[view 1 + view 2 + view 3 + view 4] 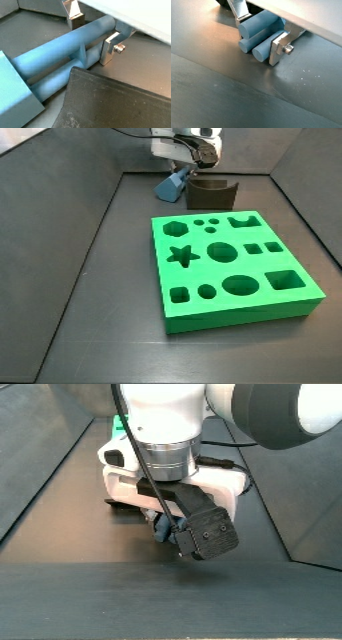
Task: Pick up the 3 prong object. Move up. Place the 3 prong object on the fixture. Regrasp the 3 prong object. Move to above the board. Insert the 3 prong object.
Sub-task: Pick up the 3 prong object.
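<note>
Gripper (256,31) at the far end of the surface, seen in a side view just left of the fixture (210,194), with the green board (234,268) lying well apart toward six o'clock. The jaws are closed on the 3 prong object (259,33): both wrist views show a silver finger plate (111,47) pressed flat against each flank of the light-blue piece, its round prongs projecting past the plates. In a side view the piece (170,186) leans at the fixture's nine o'clock side; whether it touches the notch cannot be told. The step in hand appears to be grasping the piece. It would be done well by closing firmly on the prongs and lifting the piece only once the grip is secure, so that it does not roll or tip.
</note>
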Robot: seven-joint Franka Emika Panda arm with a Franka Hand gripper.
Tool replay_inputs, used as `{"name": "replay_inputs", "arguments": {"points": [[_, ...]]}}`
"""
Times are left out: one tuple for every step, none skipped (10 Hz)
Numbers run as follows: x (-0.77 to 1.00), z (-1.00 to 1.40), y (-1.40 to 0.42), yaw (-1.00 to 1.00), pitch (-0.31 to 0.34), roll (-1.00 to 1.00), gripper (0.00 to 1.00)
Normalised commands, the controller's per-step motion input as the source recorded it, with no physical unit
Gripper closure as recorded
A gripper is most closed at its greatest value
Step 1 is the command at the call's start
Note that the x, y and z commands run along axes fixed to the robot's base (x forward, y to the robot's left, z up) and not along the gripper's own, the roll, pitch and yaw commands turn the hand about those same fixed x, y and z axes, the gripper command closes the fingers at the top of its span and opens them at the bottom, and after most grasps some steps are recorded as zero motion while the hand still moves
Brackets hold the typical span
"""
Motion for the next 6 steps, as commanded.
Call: {"name": "replay_inputs", "arguments": {"points": [[0.00,0.00,0.00,0.00,0.000,0.00,1.00],[0.00,0.00,0.00,0.00,0.000,0.00,1.00],[0.00,0.00,0.00,0.00,0.000,0.00,1.00],[0.00,0.00,0.00,0.00,0.000,0.00,1.00],[0.00,0.00,0.00,0.00,0.000,0.00,1.00],[0.00,0.00,0.00,0.00,0.000,0.00,1.00]]}}
